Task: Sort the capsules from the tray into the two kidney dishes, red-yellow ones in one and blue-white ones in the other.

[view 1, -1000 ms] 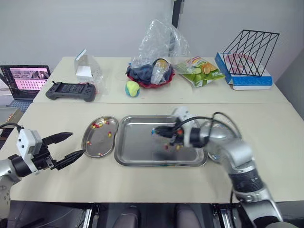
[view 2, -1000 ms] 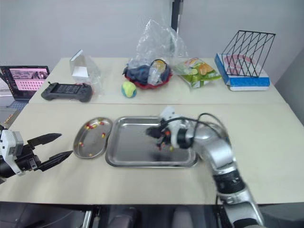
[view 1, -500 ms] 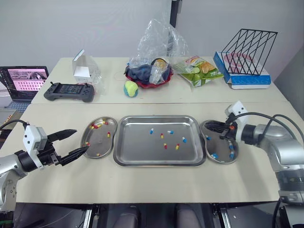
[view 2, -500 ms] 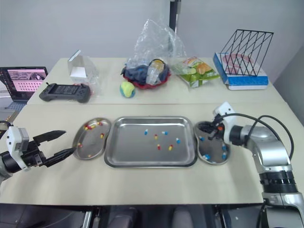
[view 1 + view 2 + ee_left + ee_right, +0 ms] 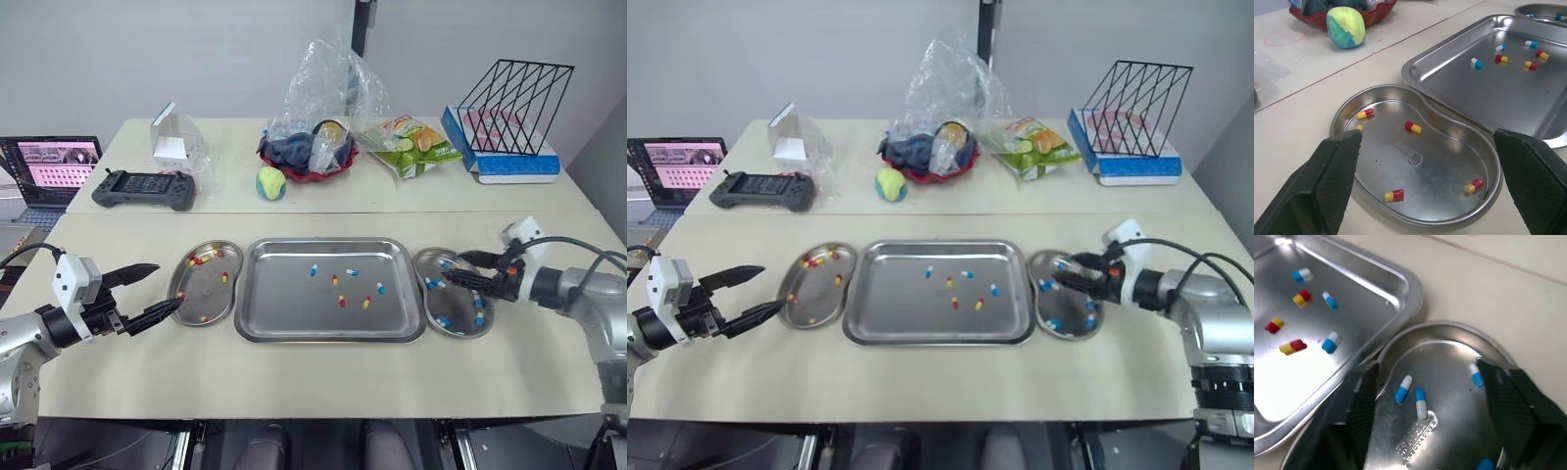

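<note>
The steel tray lies mid-table with three blue-white capsules and three red-yellow capsules in it. To its left, the left kidney dish holds several red-yellow capsules. The right kidney dish holds several blue-white capsules. My right gripper hovers open over the right dish with nothing between its fingers. My left gripper is open and empty at the left dish's outer edge, its fingers spread wide.
On the far half of the table are a game controller, a small box in plastic wrap, a yellow-green ball, a red bowl under a plastic bag, a snack bag and a wire rack on a blue box. A laptop stands far left.
My right gripper swung from the tray, where it was shut, over to the right kidney dish and opened there. The left arm has barely moved.
</note>
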